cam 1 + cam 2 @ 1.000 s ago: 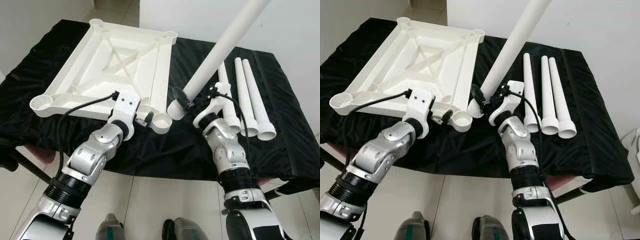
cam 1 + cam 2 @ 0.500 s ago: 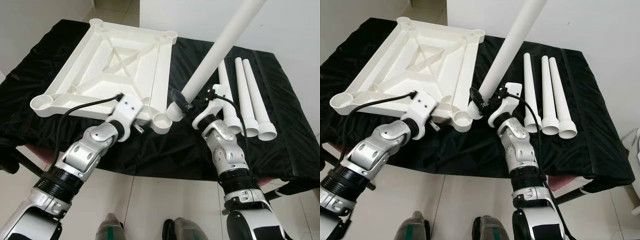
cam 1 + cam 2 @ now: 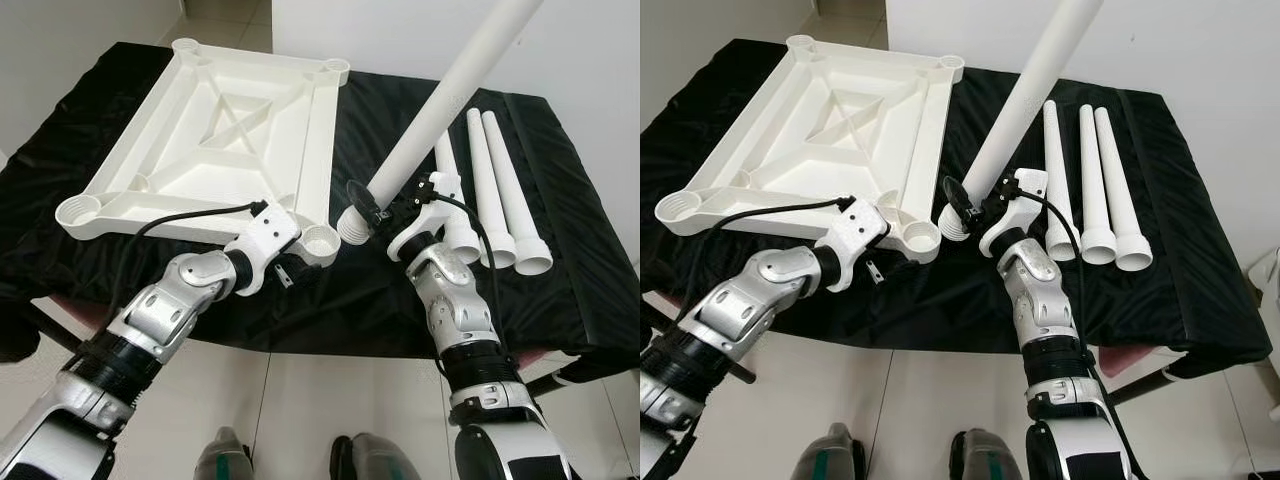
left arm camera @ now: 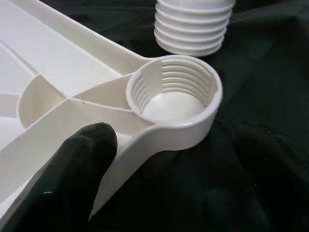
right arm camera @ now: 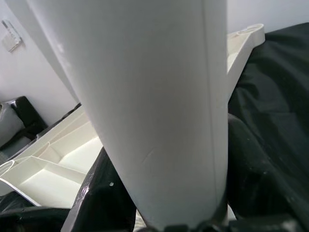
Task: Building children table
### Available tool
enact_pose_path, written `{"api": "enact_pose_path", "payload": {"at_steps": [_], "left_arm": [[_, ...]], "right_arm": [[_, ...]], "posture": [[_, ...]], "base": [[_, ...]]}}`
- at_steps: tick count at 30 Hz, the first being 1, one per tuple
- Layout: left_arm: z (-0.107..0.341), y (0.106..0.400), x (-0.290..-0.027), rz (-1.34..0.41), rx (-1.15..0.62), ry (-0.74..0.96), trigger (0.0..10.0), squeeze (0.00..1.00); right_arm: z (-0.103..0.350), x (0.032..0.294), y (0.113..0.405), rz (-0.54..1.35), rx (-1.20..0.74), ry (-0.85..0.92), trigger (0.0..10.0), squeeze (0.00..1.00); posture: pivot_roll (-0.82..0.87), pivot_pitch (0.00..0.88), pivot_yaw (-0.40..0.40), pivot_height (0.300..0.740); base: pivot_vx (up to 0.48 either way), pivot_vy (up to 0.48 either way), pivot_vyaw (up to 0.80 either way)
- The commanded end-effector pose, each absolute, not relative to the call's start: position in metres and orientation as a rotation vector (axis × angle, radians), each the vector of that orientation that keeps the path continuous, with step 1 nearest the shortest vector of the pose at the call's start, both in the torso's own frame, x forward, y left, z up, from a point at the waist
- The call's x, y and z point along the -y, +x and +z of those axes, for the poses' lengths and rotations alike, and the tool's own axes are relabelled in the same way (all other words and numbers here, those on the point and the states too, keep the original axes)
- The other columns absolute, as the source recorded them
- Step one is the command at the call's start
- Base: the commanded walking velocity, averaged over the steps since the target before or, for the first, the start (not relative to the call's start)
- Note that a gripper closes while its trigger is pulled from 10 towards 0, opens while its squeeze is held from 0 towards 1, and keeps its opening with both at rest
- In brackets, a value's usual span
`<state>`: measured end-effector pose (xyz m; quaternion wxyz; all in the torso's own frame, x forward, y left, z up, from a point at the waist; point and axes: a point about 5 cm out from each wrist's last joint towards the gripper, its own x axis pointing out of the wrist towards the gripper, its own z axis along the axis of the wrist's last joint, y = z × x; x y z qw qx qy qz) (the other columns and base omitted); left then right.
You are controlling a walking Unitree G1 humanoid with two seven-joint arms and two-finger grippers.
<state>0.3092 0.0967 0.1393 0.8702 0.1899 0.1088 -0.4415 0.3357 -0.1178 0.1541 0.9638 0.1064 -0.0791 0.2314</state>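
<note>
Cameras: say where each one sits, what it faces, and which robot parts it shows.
Left eye: head, looking down at the tabletop and spare legs; both arms.
Right eye: head, same scene; left claw at the corner socket.
Left wrist: along black fingers flanking that socket.
Right wrist: along the right claw gripping the leg.
Shared: both wrist views show the tabletop.

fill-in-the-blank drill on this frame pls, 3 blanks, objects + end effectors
1. The right end effector is shut on a white table ____.
2. Loose legs lying flat on the black cloth number ____.
3. The held leg's threaded end hangs close to the ____ socket at the near corner of the tabletop frame, where the left end effector sits open.

Missing words: leg; three; threaded
</note>
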Motion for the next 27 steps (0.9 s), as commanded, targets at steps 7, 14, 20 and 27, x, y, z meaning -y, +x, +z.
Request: {"api": "enact_pose_path", "payload": {"at_steps": [7,14,20,27], "left_arm": [[0.135,0.326,-0.109,-0.841,-0.293,0.396,10.0,0.0],[0.134,0.337,-0.125,-0.79,-0.317,0.422,10.0,0.0],[0.131,0.331,-0.129,-0.9,-0.334,0.485,10.0,0.0],[0.128,0.324,-0.121,-0.987,-0.343,0.498,10.0,0.0]], "right_arm": [[0.161,0.12,0.335,0.47,0.188,0.199,10.0,0.0],[0.163,0.12,0.334,0.483,0.192,0.188,10.0,0.0],[0.163,0.12,0.335,0.492,0.188,0.176,10.0,0.0],[0.164,0.12,0.335,0.489,0.188,0.174,10.0,0.0]], "posture": [[-0.04,0.036,-0.016,0.74],[-0.04,0.033,-0.021,0.74],[-0.03,0.032,-0.022,0.74],[-0.04,0.029,-0.017,0.74]], "base": [[0.0,0.0,0.0],[0.0,0.0,0.0],[0.0,0.0,0.0],[0.0,0.0,0.0]]}}
